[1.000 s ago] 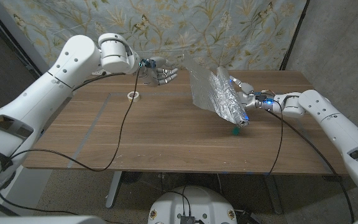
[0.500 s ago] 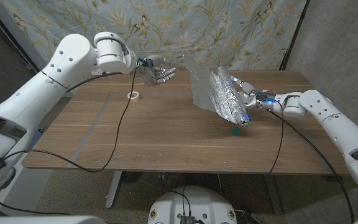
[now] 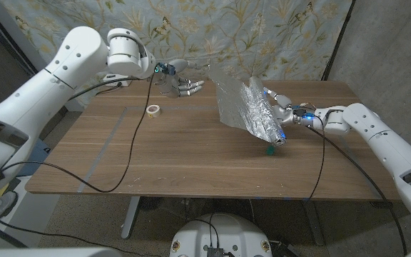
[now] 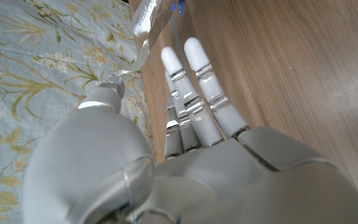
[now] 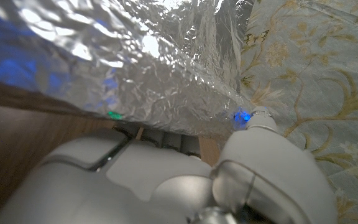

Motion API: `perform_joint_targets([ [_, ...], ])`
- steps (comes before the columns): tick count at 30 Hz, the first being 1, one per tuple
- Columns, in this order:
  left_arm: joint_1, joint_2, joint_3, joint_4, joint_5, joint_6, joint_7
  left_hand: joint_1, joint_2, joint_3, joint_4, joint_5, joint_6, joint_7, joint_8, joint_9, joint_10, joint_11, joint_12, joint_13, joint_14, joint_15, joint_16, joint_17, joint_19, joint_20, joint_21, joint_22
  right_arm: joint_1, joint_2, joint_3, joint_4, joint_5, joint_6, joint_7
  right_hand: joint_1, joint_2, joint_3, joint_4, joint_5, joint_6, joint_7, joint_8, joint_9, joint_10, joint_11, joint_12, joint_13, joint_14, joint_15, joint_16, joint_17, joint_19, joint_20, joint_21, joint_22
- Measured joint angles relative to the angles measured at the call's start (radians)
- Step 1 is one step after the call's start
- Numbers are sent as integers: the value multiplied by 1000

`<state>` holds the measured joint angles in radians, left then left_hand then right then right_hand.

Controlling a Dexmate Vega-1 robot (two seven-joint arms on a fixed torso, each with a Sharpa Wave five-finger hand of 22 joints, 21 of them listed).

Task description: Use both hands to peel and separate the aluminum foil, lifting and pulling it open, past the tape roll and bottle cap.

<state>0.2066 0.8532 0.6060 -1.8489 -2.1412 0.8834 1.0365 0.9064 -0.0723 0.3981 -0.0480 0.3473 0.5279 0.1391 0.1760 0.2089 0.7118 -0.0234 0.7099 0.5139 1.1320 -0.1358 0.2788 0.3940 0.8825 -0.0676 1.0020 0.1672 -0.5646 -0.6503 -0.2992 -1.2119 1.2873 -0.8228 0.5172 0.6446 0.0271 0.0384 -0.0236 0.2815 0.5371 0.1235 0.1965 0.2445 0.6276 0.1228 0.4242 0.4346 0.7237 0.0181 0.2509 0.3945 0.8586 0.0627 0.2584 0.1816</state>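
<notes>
- right hand (image 3: pixel 285 112) grips the roll end of the aluminum foil (image 3: pixel 245 107) at the right of the table (image 3: pixel 191 153), same spot as in both earlier frames; the right wrist view has crinkled foil (image 5: pixel 129 68) pressed right against the hand (image 5: pixel 166 180)
- foil sheet stands up off the table, its upper corner reaching left toward the left hand (image 3: pixel 180 80); its lower end is just above the small green bottle cap (image 3: pixel 269 150)
- change over the last second: left arm has swung back and up, but the left hand has stayed about in place; foil's upper edge looks about the same
- left hand: fingers extended in the wrist view (image 4: pixel 197 93), with a thin foil strip (image 4: pixel 143 28) running past the thumb; looks like a thumb-side pinch, but I cannot tell for certain that it holds the foil
- tape roll (image 3: pixel 153 110) lies on the table below the left hand, untouched, same place throughout
- judgement: pull-open phase is under way, with the sheet spread only partly; more leftward travel is needed to carry the edge past the tape roll
- risk: a thin edge grip could slip or tear
</notes>
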Motion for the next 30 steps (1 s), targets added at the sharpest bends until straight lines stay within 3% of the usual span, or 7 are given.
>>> perform_joint_targets([
  [7,-39,-6,30,24,-15,49,7,-1,-1,0,0,-4,-20,3,0,-5,-22,4,-4,3,-5,5,0,-1,-5,5,-8,0,1,0,-6,0,-7,6,9,0,0,-5,-5,0,-4,-4,0,-3,0,0,0,0,0,0,0,0,0,0,0,0],
  [10,-91,-30,76,69,-16,71,7,-1,-1,0,0,-8,-23,2,0,-5,-23,2,-4,3,-11,11,0,-1,-5,5,-11,0,0,0,-7,-3,-11,13,17,0,0,-5,-5,4,-4,-4,0,-3,0,0,0,0,0,0,-5,0,0,0,0,0],
  [16,-125,-55,107,109,-11,106,5,-1,-1,2,-7,-8,-26,1,0,-5,-23,2,-7,8,-11,11,0,-1,-5,5,-15,0,-7,-1,-8,-12,-13,17,21,0,0,-8,-2,4,-4,-4,0,-4,0,0,-7,0,0,0,-7,0,0,0,-8,0],
  [30,-228,-186,198,284,64,211,-49,9,9,15,-26,-15,-48,2,0,-9,-39,4,-11,16,-23,12,0,0,-9,9,-28,0,-21,-6,-3,-26,-11,36,27,0,0,-8,-2,4,-4,-4,0,-8,-6,5,-7,4,-5,5,-11,0,0,0,-8,0],
])
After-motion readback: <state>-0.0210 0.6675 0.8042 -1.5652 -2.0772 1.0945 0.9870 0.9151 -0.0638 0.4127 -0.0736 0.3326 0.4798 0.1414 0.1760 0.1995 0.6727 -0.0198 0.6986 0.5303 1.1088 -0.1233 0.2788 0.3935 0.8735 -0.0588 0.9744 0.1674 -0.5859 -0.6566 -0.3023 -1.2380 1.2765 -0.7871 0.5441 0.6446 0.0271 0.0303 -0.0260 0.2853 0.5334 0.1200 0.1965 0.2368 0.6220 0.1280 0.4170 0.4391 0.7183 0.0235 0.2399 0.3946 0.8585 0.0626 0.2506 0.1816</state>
